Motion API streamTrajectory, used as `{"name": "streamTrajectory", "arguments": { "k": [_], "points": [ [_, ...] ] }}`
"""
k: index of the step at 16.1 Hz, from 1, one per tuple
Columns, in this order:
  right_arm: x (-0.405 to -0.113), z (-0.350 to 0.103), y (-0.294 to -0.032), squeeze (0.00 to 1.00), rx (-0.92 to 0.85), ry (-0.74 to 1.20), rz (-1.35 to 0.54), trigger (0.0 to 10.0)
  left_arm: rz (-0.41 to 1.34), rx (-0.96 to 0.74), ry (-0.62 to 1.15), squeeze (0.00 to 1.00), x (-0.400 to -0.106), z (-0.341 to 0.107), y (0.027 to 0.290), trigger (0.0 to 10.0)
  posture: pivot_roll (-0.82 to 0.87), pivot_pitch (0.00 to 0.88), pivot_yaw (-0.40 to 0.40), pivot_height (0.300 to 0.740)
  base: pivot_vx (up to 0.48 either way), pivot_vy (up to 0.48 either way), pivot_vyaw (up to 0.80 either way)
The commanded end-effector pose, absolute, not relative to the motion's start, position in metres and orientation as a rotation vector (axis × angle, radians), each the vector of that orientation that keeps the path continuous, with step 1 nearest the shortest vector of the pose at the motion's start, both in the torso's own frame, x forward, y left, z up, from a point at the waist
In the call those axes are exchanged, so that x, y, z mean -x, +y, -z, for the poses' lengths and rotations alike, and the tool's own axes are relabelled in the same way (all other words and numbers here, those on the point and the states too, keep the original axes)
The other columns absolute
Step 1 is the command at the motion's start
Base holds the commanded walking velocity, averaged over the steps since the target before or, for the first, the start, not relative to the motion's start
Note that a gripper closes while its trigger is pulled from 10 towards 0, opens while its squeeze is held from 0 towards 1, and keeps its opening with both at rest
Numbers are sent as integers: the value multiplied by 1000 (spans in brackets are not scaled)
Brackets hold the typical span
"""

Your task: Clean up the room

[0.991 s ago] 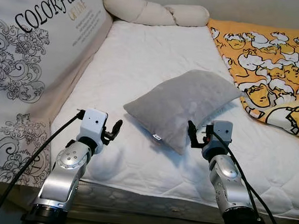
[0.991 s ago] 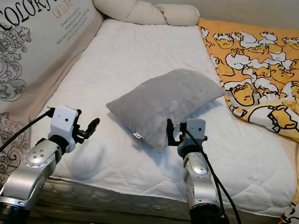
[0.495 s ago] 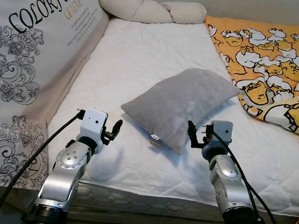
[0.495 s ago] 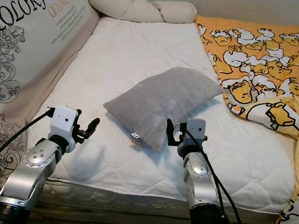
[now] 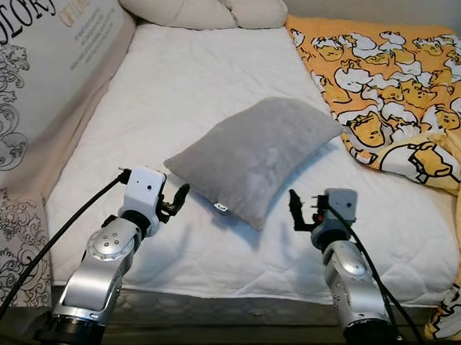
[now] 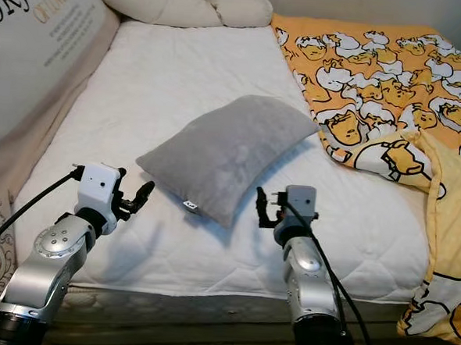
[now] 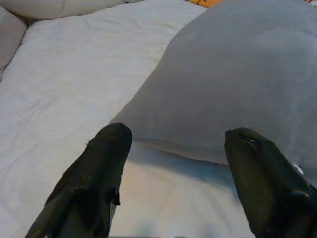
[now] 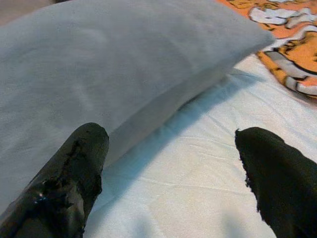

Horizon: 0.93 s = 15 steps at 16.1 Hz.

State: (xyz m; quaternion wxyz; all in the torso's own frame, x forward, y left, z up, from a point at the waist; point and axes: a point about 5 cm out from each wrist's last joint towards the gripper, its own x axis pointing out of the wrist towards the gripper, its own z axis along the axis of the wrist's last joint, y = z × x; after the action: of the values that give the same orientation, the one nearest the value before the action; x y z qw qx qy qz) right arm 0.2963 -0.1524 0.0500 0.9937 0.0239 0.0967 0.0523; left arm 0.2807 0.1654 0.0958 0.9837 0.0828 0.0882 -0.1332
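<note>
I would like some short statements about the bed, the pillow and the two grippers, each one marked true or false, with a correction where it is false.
1. The grey pillow lies on the white mattress. True.
2. The left gripper is shut on the pillow. False: its fingers are open and hold nothing; it sits just short of the pillow's near-left edge.
3. The yellow blanket lies on the robot's right side of the bed. True.
4. The right gripper is open, close to the pillow's near corner. True.
5. The pillow covers the long cream bolster. False: the bolster lies apart, at the far end of the bed.
</note>
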Motion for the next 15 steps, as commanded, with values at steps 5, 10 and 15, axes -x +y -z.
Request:
{"name": "streamTrajectory", "arguments": {
  "k": [5, 10, 15],
  "points": [
    [-297, -48, -154, 0, -58, 196, -93, 10000, 280, -165, 164, 0, -282, -98, 165, 10000, -33, 0, -7, 740, 270, 0, 320],
    [-297, -48, -153, 0, -59, 197, -96, 10000, 283, -167, 163, 0, -282, -98, 165, 10000, -32, 0, -7, 740, 280, 0, -310],
    [-297, -47, -153, 0, -62, 201, -92, 10000, 283, -172, 166, 0, -282, -97, 164, 10000, -32, 0, -7, 740, 217, 0, 0]
  ]
}}
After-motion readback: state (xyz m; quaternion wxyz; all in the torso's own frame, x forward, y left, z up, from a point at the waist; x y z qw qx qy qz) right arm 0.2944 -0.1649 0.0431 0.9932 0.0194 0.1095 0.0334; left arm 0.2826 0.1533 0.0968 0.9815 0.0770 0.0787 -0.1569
